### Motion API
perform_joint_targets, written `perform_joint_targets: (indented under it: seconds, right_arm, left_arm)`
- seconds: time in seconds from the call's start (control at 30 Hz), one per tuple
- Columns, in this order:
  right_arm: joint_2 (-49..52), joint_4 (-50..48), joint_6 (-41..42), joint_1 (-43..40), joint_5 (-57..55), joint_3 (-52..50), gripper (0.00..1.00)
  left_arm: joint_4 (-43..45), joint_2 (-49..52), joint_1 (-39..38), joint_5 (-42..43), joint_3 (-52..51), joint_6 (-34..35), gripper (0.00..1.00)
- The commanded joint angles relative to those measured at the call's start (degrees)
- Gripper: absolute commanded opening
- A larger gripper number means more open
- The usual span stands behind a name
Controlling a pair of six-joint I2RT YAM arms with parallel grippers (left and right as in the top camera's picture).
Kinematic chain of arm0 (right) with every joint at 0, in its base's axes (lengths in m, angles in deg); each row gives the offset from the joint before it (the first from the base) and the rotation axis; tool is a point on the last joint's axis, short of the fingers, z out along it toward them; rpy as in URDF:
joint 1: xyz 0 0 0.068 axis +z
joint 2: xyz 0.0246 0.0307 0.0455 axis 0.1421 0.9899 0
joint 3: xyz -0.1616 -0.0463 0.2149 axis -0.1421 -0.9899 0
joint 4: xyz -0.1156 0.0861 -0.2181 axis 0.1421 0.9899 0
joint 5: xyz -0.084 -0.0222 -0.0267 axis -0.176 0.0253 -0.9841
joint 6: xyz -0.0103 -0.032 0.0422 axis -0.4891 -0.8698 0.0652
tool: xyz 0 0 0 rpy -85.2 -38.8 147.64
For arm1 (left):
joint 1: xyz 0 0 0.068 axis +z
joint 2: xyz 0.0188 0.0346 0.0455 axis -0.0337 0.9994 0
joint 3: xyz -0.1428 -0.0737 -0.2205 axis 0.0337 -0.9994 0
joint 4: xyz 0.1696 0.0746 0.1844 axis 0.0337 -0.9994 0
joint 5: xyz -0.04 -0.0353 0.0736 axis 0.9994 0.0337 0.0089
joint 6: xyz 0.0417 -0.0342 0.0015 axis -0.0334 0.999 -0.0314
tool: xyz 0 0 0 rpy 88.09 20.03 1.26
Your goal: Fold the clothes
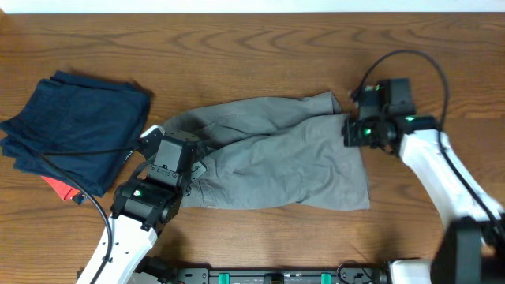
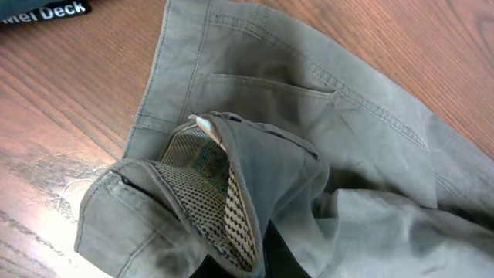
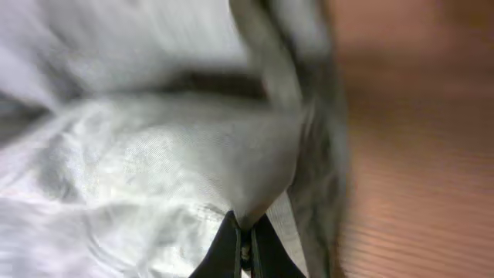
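The grey shorts (image 1: 276, 158) lie spread across the middle of the table, partly folded over themselves. My left gripper (image 1: 192, 169) is at their left end, shut on the waistband. In the left wrist view the shorts (image 2: 309, 116) show a back pocket, and the waistband is turned open on its pale patterned lining (image 2: 204, 193). The dark fingers (image 2: 262, 259) are mostly hidden under bunched cloth. My right gripper (image 1: 348, 131) is at the shorts' right edge. In the blurred right wrist view its fingers (image 3: 245, 245) are pinched shut on a peak of the grey cloth (image 3: 170, 162).
A stack of dark navy folded garments (image 1: 75, 126) lies at the left, with a small red cloth piece (image 1: 57, 188) at its front edge. Bare wooden table (image 1: 260, 47) runs behind the shorts. A black label strip (image 2: 46, 11) lies at the top left of the left wrist view.
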State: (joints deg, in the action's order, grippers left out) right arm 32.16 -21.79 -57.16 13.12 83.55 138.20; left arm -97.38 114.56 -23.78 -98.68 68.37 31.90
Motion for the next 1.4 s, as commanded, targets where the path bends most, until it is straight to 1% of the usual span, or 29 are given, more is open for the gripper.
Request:
perform_joint_targets:
  seconds: [0.0, 0.17, 0.3, 0.4, 0.5, 0.6, 0.73, 0.9, 1.03, 1.07, 1.17, 1.2, 1.23, 1.27, 1.33, 1.37]
  right_arm:
    - [-6.6, 1.2, 3.8, 0.5, -6.3, 5.0, 0.01]
    - [-11.3, 0.9, 3.1, 0.5, -7.1, 7.9, 0.01]
    - [-10.3, -0.4, 3.1, 1.0, -7.1, 8.0, 0.01]
    - [-8.0, -2.4, 3.1, 1.6, -7.1, 8.0, 0.01]
    - [-5.2, -6.4, 3.1, 2.4, -7.1, 8.0, 0.01]
    - [-2.0, -11.6, 3.1, 3.3, -7.1, 8.0, 0.01]
    - [3.2, -19.6, 3.1, 4.3, -7.0, 8.0, 0.01]
    - [9.8, -28.0, 3.1, 5.7, -4.2, 8.0, 0.01]
    - [15.5, -33.3, 3.1, 7.2, -2.7, 8.0, 0.01]
    - [17.2, -34.5, 3.1, 7.6, -2.6, 8.0, 0.01]
    - [20.8, -37.0, 3.1, 8.5, -2.6, 8.0, 0.01]
    - [21.9, -37.9, 3.1, 8.7, -2.8, 8.0, 0.02]
    - [22.6, -38.6, 3.3, 8.7, -2.8, 8.0, 0.04]
    - [23.0, -38.9, 3.3, 8.7, -2.8, 8.0, 0.09]
    - [23.1, -39.1, 3.3, 8.7, -2.8, 8.0, 0.35]
    - [22.5, -39.1, 3.3, 8.5, -2.8, 8.0, 0.36]
  left_arm:
    - [-0.8, -1.6, 0.3, -0.3, 0.3, -0.7, 0.06]
    - [-0.6, -5.3, 0.3, -1.2, 0.3, -0.7, 0.06]
    - [-0.7, -7.1, 0.3, -5.9, 0.3, 0.4, 0.06]
    - [-0.2, -6.2, 0.3, -8.5, 0.3, 0.5, 0.06]
    - [1.0, -3.5, 0.3, -8.8, 0.3, 0.6, 0.06]
    - [1.7, 0.3, 0.3, -11.3, 0.3, 1.6, 0.06]
    - [1.7, 6.3, 0.6, -15.8, 0.3, 6.1, 0.06]
    - [1.7, 11.5, 2.6, -15.9, 0.3, 12.9, 0.06]
    - [2.0, 14.5, 4.6, -15.9, 0.3, 16.7, 0.13]
    - [2.6, 15.3, 5.3, -15.9, 0.3, 17.1, 0.17]
    - [5.7, 16.8, 6.9, -15.9, 0.3, 17.1, 0.17]
    - [7.4, 17.4, 7.6, -15.9, 0.3, 17.0, 0.17]
    - [9.3, 17.8, 8.2, -15.9, 0.3, 16.3, 0.22]
    - [11.0, 18.2, 8.7, -15.9, 0.3, 15.6, 0.27]
    - [14.8, 18.4, 9.7, -15.2, 0.3, 11.7, 0.42]
    - [16.9, 18.1, 10.2, -14.1, 0.3, 8.4, 0.49]
